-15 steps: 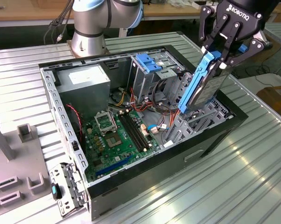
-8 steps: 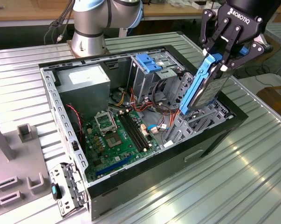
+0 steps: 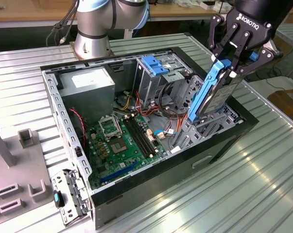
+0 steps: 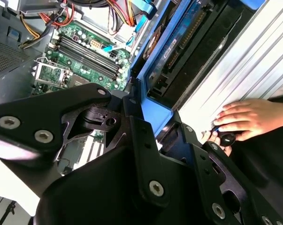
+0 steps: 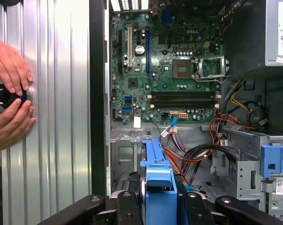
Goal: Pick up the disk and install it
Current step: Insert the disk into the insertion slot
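— What has the black multi-fingered tool [image 3: 229, 73] got?

— It is clamped on the upper end of a flat silver-grey metal disk [image 3: 215, 99] with bright blue plastic side rails, gripping it edge-on.

— And where does the disk sit?

— In the air, steeply tilted, over the open black desktop computer case [image 3: 224, 141], at the end toward the exterior view's right. Its lower end dips among the grey metal drive bay [image 3: 195, 131] there. I cannot tell whether it touches the bay.

— What else is inside the case?

— A green motherboard [image 3: 127, 141] on the floor of the case, a grey power-supply box [image 3: 85, 90] in the far corner, and a tall metal cage with a blue top [image 3: 153, 73] between that box and the disk.

— From the arm itself?

— In the first wrist view the disk [image 5: 157, 168] runs out from the tool [image 5: 158, 199] over red and orange cables. In the second wrist view the disk [image 4: 179, 47] shows its dark underside.

— Anyone nearby?

— A person's two hands [image 5: 10, 65] rest on the ribbed silver metal surface [image 5: 61, 117] beside the case, around a small black round knob [image 5: 5, 96].
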Motion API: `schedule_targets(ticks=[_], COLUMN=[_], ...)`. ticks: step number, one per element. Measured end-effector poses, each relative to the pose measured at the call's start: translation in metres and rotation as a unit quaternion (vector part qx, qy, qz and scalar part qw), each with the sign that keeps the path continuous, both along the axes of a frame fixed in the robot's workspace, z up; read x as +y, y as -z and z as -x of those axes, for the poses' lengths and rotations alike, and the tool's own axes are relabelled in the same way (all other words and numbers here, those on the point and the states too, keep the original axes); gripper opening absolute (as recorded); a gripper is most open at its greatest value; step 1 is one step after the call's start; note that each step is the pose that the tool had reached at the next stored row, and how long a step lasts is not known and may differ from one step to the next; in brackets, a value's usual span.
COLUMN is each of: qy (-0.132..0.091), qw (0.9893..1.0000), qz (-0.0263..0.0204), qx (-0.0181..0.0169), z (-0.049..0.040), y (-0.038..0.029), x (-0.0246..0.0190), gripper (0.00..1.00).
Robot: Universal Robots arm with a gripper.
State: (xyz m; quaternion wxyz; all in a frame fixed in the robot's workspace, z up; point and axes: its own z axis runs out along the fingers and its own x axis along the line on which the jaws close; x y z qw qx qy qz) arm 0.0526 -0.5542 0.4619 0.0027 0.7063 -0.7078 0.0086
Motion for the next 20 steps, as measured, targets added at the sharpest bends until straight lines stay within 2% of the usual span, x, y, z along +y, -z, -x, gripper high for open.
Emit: schedule_targets(ticks=[7,17,20], qy=[0.016,0.016,0.016], qw=[0.9999,0.9999,0.9999], qz=[0.0003,0.0003,0.0003], qx=[0.0000,0.0000,0.0003], z=[-0.0029,-0.0031,-0.0031], y=[0.0067,0.0160,0.0211], x=[-0.0012,-0.0025,-0.0025], gripper=[0.37,0.37,0.37])
